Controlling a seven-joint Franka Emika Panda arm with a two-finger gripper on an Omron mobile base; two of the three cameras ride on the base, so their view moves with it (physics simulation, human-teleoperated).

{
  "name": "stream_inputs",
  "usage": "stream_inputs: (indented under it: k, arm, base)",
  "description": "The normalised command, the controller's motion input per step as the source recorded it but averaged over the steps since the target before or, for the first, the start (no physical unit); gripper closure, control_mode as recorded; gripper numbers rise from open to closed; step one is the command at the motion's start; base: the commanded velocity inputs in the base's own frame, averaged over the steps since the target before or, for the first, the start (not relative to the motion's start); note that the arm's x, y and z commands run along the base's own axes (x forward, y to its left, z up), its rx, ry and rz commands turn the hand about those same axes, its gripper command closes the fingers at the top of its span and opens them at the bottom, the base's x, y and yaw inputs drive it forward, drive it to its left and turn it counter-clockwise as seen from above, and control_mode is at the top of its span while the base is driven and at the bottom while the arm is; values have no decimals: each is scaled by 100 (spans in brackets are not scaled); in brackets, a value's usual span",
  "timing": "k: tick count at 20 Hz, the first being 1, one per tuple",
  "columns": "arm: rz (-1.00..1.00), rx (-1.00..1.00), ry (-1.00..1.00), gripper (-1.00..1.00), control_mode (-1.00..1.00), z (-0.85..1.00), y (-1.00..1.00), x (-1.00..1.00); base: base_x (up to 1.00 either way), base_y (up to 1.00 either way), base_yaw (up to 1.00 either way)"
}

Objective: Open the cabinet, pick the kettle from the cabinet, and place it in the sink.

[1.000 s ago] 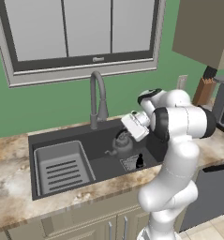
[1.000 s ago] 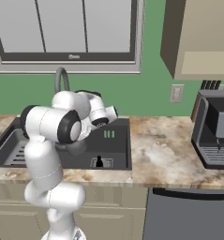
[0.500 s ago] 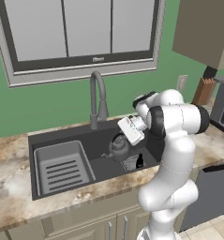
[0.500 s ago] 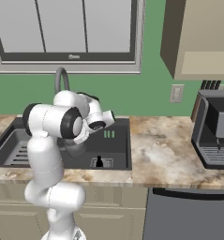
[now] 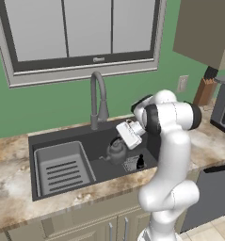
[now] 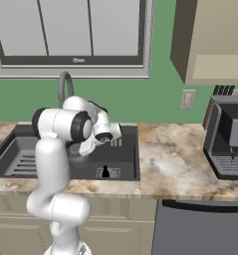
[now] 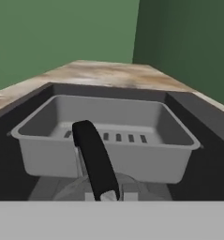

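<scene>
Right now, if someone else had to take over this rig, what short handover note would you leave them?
Gripper: shut on the kettle, gripping its arched black handle from above.
Kettle: inside the sink, in the right part of the basin, beside the grey tray insert. Whether it already rests on the basin floor I cannot tell.
Cabinet: upper right on the wall; its front is visible from these angles.
Done: kettle fetched and brought into the sink.
Left: set it down if it is not down yet, open the gripper, lift the arm away.
</scene>
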Motion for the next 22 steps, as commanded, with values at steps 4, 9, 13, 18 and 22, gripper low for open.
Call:
stream_inputs:
  k: [4,9,13,18,22]
  arm:
    - [1,8,4,100,-100,-27,4,23]
    - [2,2,1,100,-100,-23,7,29]
    - [5,0,1,100,-100,-25,8,26]
    - [4,-2,2,100,-100,-32,8,23]
    - [3,0,3,100,-100,-37,6,22]
  base:
    - [0,0,0]
    - [0,0,0]
    - [0,0,0]
    - [0,0,0]
    - [0,0,0]
